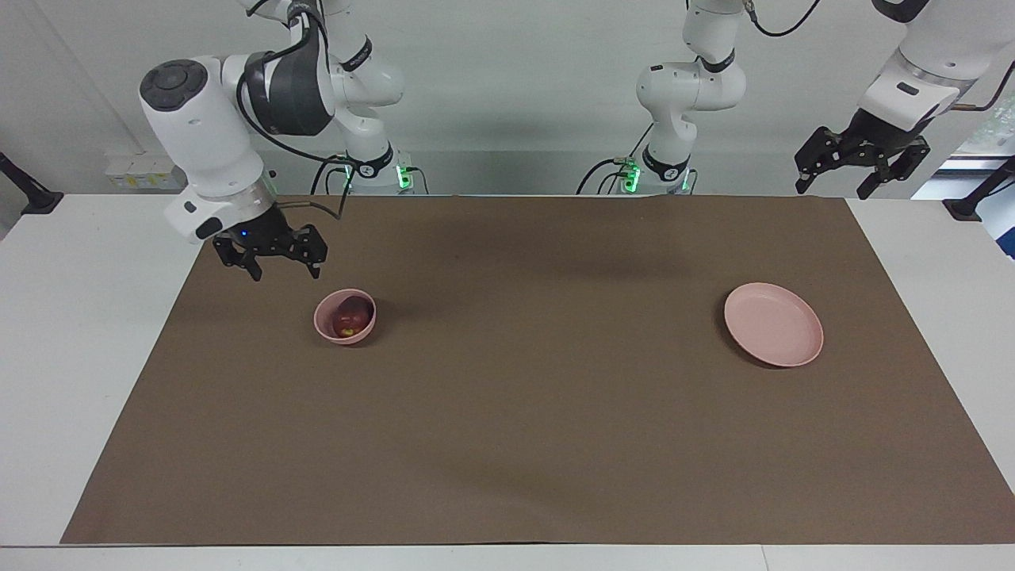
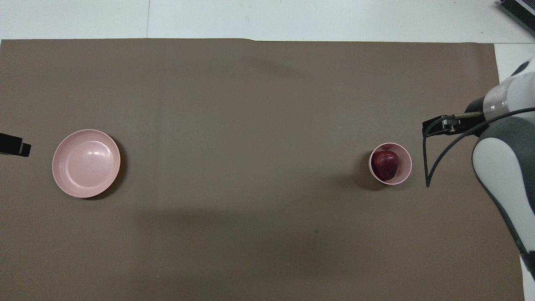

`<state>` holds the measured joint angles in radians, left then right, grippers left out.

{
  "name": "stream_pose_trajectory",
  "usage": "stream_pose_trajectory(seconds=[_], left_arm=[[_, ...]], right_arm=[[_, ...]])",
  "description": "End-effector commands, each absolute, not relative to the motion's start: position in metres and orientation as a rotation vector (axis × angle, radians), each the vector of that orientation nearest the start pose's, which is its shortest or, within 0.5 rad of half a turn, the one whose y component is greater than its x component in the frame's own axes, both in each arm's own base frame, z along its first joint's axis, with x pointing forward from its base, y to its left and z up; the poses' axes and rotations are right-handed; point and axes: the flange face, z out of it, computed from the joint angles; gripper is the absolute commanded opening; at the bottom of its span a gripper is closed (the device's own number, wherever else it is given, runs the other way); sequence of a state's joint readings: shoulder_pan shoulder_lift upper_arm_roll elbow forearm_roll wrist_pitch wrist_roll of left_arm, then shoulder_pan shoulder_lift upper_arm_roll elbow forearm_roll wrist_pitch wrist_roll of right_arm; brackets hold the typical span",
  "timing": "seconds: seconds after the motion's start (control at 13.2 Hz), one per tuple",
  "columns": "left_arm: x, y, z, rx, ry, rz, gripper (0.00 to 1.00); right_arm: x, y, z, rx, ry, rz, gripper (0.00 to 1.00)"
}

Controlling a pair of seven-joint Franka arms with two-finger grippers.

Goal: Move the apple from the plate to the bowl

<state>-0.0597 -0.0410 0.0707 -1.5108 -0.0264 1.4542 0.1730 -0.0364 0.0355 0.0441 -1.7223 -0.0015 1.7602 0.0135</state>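
The dark red apple (image 1: 347,320) (image 2: 385,164) lies inside the small pink bowl (image 1: 327,325) (image 2: 404,164), toward the right arm's end of the table. My right gripper (image 1: 282,272) (image 2: 434,127) hangs open and empty in the air over the brown mat, off to the side of the bowl toward the mat's end edge. The flat pink plate (image 1: 773,324) (image 2: 86,163) sits bare toward the left arm's end. My left gripper (image 1: 834,189) (image 2: 14,144) waits open, raised above the table's corner at the left arm's end.
A brown mat (image 1: 539,412) (image 2: 250,104) covers most of the white table (image 1: 79,317). The two arm bases (image 1: 662,170) stand along the edge nearest the robots. A dark object (image 2: 518,10) shows at the table's farthest corner.
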Motion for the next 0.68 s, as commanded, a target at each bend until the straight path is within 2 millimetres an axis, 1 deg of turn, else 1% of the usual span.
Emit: stream_pose_trajectory(seconds=[0.0, 0.15, 0.23, 0.38, 0.61], left_arm=[[0.525, 0.005, 0.668, -3.148, 0.259, 0.027, 1.00], [0.525, 0.005, 0.668, -3.148, 0.259, 0.029, 1.00], [0.525, 0.006, 0.668, -3.148, 0.257, 0.027, 1.00], [0.525, 0.006, 0.668, -3.148, 0.257, 0.027, 1.00], [0.525, 0.006, 0.668, -3.148, 0.257, 0.027, 1.00]], right_arm=[[0.552, 0.000, 0.583, -3.156, 0.092, 0.007, 1.00], [0.548, -0.003, 0.618, -3.152, 0.109, 0.052, 1.00], [0.550, -0.007, 0.628, -3.152, 0.117, 0.079, 1.00], [0.552, -0.005, 0.625, -3.148, 0.117, 0.079, 1.00], [0.549, -0.004, 0.623, -3.154, 0.114, 0.084, 1.00]])
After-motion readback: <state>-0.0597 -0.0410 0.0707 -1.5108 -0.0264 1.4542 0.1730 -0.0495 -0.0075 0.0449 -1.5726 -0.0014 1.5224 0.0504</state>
